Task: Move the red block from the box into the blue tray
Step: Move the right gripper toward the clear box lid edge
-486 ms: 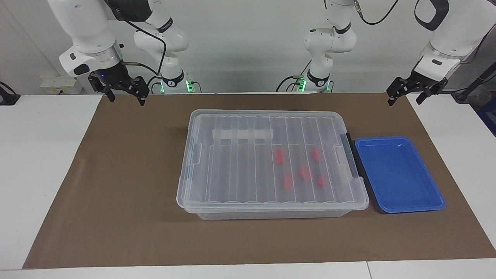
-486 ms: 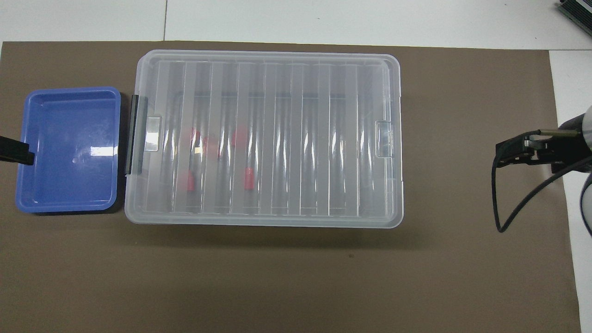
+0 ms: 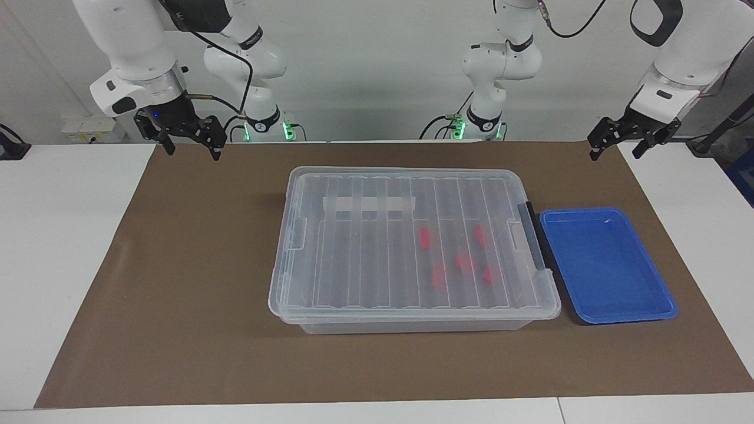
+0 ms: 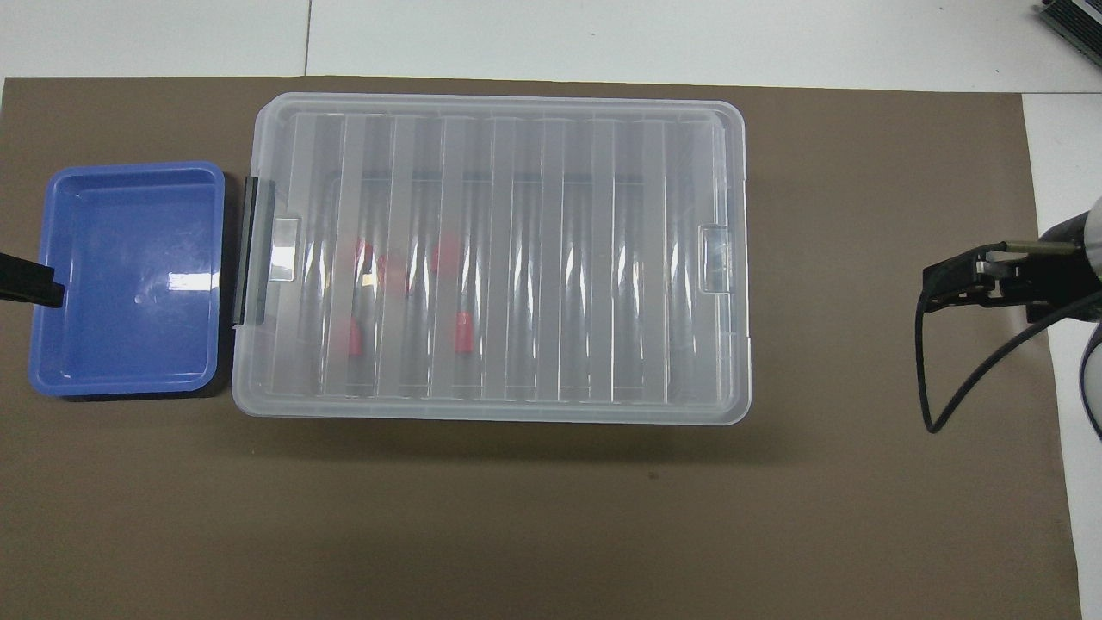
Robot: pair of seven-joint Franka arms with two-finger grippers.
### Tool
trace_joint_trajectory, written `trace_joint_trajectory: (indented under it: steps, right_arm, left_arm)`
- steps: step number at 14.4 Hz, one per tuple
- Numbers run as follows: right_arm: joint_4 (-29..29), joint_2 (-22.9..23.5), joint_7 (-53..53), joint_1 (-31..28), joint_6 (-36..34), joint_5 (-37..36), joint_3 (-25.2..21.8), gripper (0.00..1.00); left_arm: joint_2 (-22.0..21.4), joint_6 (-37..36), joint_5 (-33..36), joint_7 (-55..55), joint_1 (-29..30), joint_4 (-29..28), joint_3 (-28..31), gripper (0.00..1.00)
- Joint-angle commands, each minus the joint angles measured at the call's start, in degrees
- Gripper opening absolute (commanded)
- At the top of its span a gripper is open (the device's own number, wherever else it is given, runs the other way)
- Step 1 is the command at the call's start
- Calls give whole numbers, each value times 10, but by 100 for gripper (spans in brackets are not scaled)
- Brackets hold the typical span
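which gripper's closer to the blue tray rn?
Left. The left gripper hangs over the mat near the blue tray, at the same end. The right gripper hangs over the mat's other end, past the box.

You see a white table (image 3: 70,247) under a brown mat (image 3: 194,294); white wall (image 3: 365,59) at 12 o'clock.

A brown mat (image 3: 194,282) covers most of the white table (image 3: 65,247), whose bare surface shows at both ends and along the edge farthest from the robots. On the wall near the right arm's end sits a white socket strip (image 3: 88,125). In the overhead view, a dark grey device (image 4: 1072,19) shows at one corner.
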Motion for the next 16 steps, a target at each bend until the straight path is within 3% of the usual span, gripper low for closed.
trace_joint_trajectory:
  steps: [1,11,16]
  right_arm:
    - [-16,-14,13,-8,8,2,6,100]
    - [-93,-11,39,0,149,2,11,100]
    - [-133,13,94,59,244,2,11,100]
  left_arm:
    - [-18,13,-7,0,-2,-22,3,100]
    - [-18,13,-7,0,-2,-22,3,100]
    - [-18,13,-7,-1,-2,-22,3,100]
